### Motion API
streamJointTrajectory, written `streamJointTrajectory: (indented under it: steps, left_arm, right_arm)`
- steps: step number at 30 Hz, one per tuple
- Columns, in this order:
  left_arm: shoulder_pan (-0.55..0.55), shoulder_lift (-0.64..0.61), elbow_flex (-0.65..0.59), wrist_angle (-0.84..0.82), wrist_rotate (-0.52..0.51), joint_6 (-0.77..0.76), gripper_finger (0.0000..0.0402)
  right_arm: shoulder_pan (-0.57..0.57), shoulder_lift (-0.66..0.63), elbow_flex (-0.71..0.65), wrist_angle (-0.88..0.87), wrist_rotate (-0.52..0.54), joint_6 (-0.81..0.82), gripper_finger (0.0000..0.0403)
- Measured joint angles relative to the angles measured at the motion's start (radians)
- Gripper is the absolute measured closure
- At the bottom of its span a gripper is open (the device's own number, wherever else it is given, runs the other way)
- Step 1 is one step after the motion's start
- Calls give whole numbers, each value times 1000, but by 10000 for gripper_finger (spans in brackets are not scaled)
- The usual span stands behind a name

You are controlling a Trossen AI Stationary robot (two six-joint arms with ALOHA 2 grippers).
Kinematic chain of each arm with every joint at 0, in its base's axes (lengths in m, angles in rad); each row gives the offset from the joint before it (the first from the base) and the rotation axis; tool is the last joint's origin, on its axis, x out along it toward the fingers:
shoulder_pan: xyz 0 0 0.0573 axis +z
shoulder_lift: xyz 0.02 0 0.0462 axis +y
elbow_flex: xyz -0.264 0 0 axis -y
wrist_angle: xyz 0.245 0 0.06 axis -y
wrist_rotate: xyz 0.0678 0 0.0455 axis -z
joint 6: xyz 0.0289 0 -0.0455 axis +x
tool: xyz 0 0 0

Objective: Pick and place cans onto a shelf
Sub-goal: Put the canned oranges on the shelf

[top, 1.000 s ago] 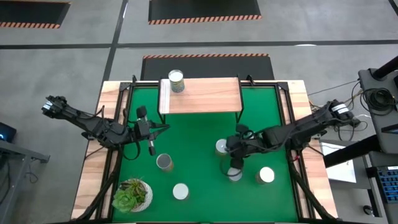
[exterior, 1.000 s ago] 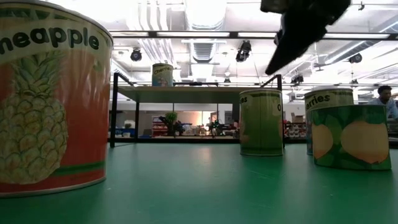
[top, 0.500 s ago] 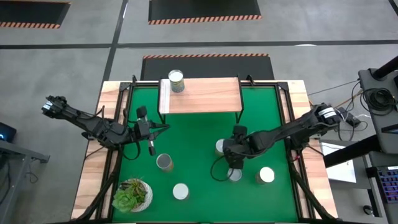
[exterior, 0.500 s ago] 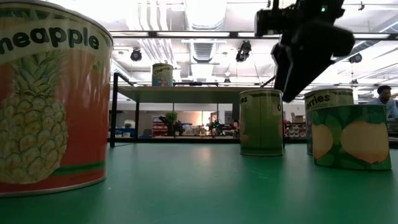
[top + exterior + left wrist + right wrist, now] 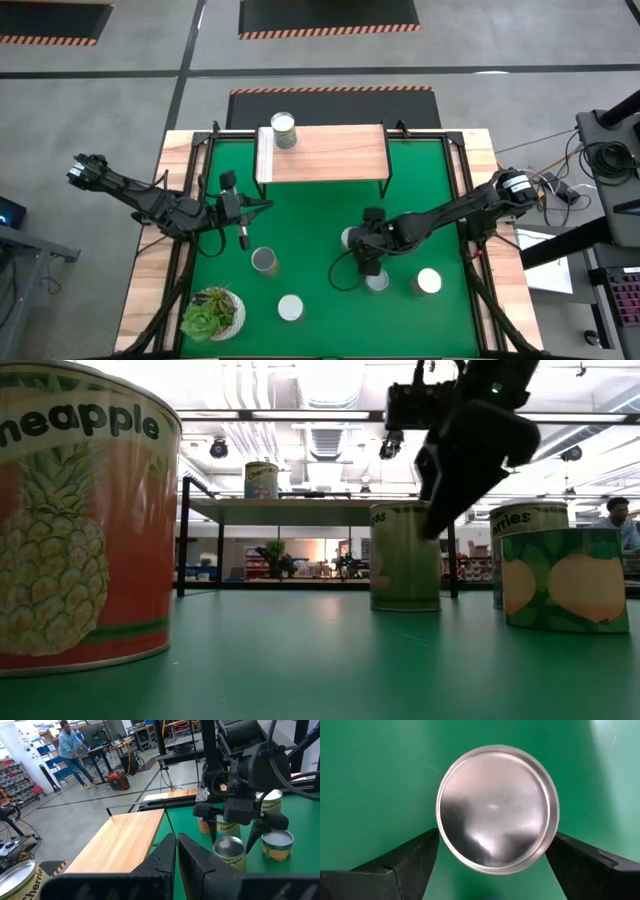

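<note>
Item, pick step: right gripper (image 5: 492,857), jaws spread wide, poised over a small silver round-topped can (image 5: 497,815) mid-way on the green counter (image 5: 310,230); next, I judge: descend, clench; left gripper (image 5: 243,237) clenched, idle.

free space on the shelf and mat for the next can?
Shelf is bare except one can at its left end. Mat is open between the arms. Crowded front right: one can under the open right gripper, others around it.
</note>
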Motion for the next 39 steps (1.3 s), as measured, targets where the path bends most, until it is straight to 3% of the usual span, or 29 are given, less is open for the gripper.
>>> streamJointTrajectory:
  steps: [18, 29, 35, 39]
  left_arm:
    - [0, 0, -5, 0, 0, 0, 400]
    - [0, 0, -5, 1, 0, -1, 400]
    - [0, 0, -5, 1, 0, -4, 400]
    - [0, 3, -8, -14, 19, -37, 400]
  right_arm:
    - [-5, -1, -1, 103, -14, 25, 81]
    - [-5, 0, -6, 103, -25, 10, 182]
    - [-4, -1, -6, 103, -26, 2, 199]
    - [-4, -1, -8, 84, -26, -19, 188]
